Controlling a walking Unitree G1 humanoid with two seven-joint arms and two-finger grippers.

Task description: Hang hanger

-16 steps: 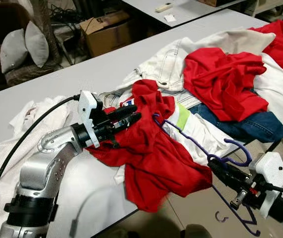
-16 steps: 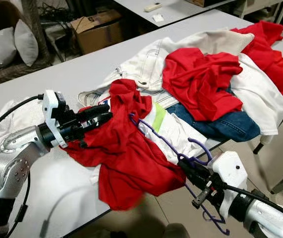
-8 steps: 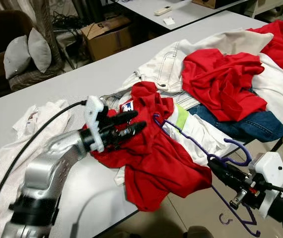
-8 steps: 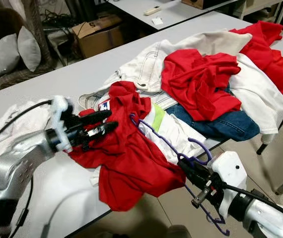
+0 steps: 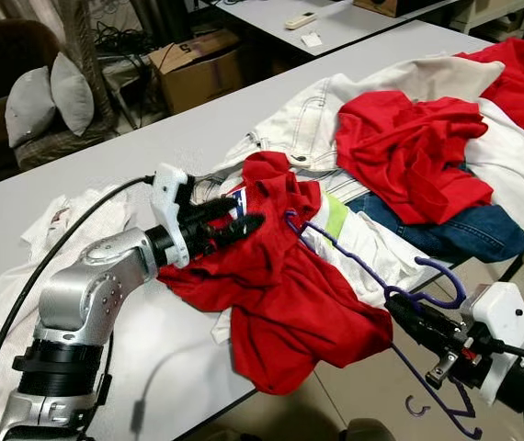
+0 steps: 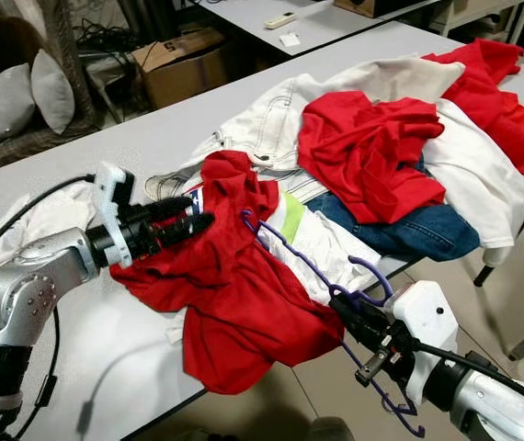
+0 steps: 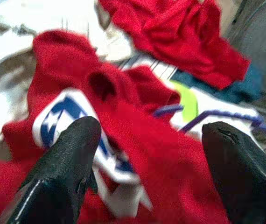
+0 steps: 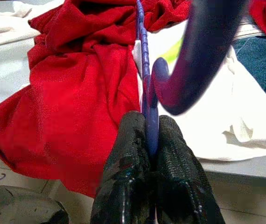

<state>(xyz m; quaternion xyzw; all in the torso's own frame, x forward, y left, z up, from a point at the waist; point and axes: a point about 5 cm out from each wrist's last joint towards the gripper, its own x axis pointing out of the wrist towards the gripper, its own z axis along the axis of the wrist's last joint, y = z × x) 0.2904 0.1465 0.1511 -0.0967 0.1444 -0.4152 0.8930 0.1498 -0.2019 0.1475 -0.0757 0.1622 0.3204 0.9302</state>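
A purple hanger (image 5: 349, 260) lies across a red shirt (image 5: 285, 299) at the grey table's (image 5: 142, 138) front edge, one arm reaching to the shirt's collar. My right gripper (image 5: 407, 315) is off the table edge, shut on the hanger just below its hook (image 5: 443, 287); the right wrist view shows both fingers pinching the purple bar (image 8: 148, 126). My left gripper (image 5: 244, 214) is open at the shirt's left side near the collar. In the left wrist view its fingers (image 7: 72, 154) straddle the white and blue neck label (image 7: 70, 116).
A pile of clothes covers the table's right half: a white jacket (image 5: 317, 115), red garments (image 5: 409, 142) and blue jeans (image 5: 464, 230). White cloth (image 5: 69, 216) lies at the left. Beyond the table stand a cardboard box (image 5: 198, 60) and a chair with grey cushions (image 5: 46, 96).
My left gripper has shifted slightly at the shirt's collar and its wrist has turned. The right gripper and hanger have not moved.
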